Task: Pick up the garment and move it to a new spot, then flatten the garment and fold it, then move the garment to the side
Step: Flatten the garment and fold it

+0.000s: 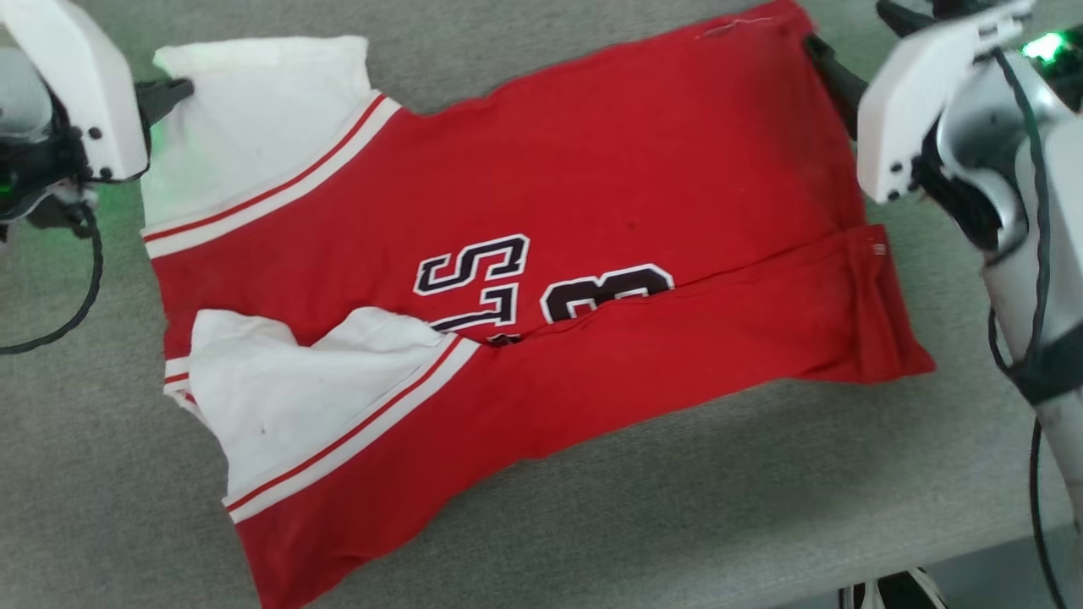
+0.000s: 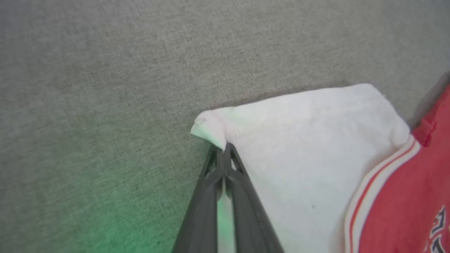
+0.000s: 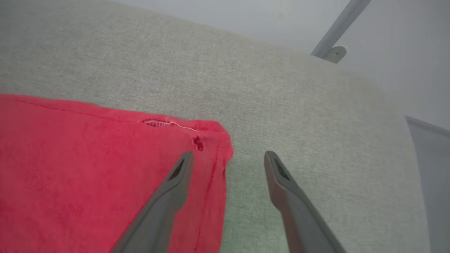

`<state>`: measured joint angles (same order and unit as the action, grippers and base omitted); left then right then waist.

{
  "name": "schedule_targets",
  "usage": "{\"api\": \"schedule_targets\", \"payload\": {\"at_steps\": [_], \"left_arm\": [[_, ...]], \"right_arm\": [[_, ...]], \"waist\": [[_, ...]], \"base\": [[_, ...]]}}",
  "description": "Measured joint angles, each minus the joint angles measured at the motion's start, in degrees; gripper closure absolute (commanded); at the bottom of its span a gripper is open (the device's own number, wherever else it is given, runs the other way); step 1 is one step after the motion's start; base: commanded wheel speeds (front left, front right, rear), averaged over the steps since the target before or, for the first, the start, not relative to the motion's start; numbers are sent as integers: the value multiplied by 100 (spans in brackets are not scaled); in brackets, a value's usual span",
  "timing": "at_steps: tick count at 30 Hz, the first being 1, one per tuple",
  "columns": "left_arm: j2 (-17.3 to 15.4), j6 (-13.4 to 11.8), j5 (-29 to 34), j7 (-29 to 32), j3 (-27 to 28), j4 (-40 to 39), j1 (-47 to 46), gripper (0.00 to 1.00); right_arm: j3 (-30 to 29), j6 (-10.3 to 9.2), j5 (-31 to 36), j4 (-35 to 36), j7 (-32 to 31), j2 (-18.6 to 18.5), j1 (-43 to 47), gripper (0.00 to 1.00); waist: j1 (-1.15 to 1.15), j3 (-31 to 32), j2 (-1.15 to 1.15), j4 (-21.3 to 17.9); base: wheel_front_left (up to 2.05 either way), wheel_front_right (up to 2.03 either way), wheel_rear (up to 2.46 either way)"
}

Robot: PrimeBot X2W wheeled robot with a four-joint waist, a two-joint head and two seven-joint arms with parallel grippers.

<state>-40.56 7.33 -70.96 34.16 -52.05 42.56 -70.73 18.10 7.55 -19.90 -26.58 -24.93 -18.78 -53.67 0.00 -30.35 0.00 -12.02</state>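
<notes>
The garment [image 1: 525, 279], a red shirt with white sleeves and stripe trim, lies spread across the grey surface with its near long edge folded over the dark lettering. My left gripper [image 1: 182, 89] is at the far left, shut on the corner of the upper white sleeve [image 2: 309, 147]; its closed fingertips [image 2: 222, 153] pinch that cloth. My right gripper [image 3: 228, 158] stands open at the garment's far right corner [image 3: 207, 140], one finger over the red cloth and the other over bare surface. In the head view its dark finger [image 1: 833, 80] hovers above the red edge.
The grey cloth-covered table [image 1: 677, 507] runs under everything, with its front edge at lower right. A dark shoe [image 1: 897, 592] shows below that edge. A grey bar [image 3: 337, 31] and a pale panel [image 3: 429, 168] stand beyond the table's far side.
</notes>
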Motion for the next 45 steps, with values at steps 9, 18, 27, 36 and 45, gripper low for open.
{"api": "schedule_targets", "payload": {"at_steps": [9,18,27,36,45], "left_arm": [[82,0,-87,-112,-129,-448,-198,100],[174,7,-312,-456,-211,-572,-225,100],[255,8,-727,-1361,-180,-1312,143,100],[-421,8,-1092,-2610,-288,-3101,1541,100],[-1244,8,-1378,-4196,-366,-4541,3505,100]], "right_arm": [[788,0,-959,-887,-776,-188,-821,0],[1288,2,-1325,-1296,-556,-352,-1133,100],[1546,1,-1483,-1205,333,-754,-868,100],[1674,0,-1811,-369,617,-1456,271,100],[1104,0,-1886,787,570,-1946,1819,100]], "waist": [[0,-270,0,231],[0,-319,0,364],[0,140,0,574],[0,905,0,926],[0,1374,0,1100]], "base": [[0,0,0],[0,0,0],[0,0,0],[0,0,0],[0,0,0]]}}
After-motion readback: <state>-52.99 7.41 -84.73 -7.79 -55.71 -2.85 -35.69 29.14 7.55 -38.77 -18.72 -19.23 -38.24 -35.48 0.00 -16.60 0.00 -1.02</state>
